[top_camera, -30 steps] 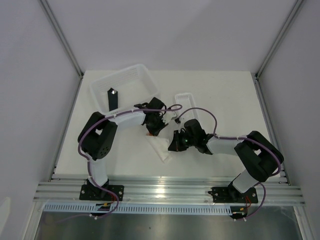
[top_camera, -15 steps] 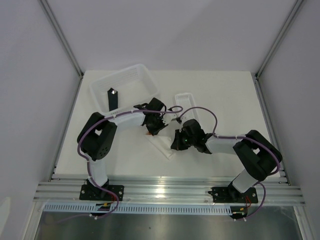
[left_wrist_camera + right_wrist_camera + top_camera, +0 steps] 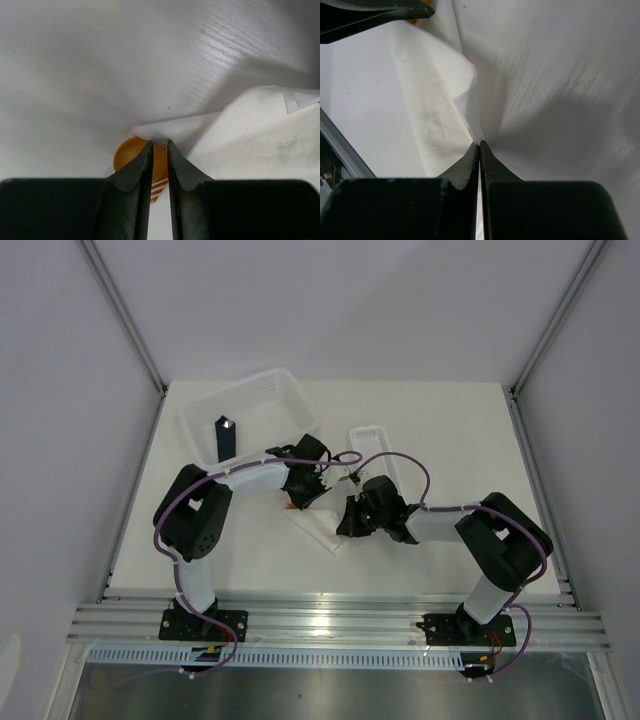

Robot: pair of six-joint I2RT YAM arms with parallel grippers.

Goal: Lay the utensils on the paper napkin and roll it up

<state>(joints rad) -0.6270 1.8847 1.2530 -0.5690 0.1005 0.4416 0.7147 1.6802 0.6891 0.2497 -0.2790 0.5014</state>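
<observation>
The paper napkin [image 3: 322, 532] lies folded over in a narrow strip between my two grippers. In the left wrist view its edge [image 3: 260, 135] covers the orange utensils; only a round spoon bowl [image 3: 127, 152] and fork tines [image 3: 159, 186] stick out. The knife is hidden. My left gripper [image 3: 159, 143] hovers over the spoon with its jaws a narrow slit apart, the napkin's edge right at the tips and nothing between them. My right gripper [image 3: 480, 143] is shut on the fold of the napkin [image 3: 430, 100] at its near end.
A large white slotted basket [image 3: 250, 405] stands at the back left with a black upright block [image 3: 226, 435] in it. A narrow white tray [image 3: 372, 445] lies behind the right gripper. A metal rail [image 3: 330, 625] runs along the table's near edge.
The left jaws have parted slightly from shut. The right gripper has shifted a little to the left with the napkin's fold, and the napkin strip looks narrower.
</observation>
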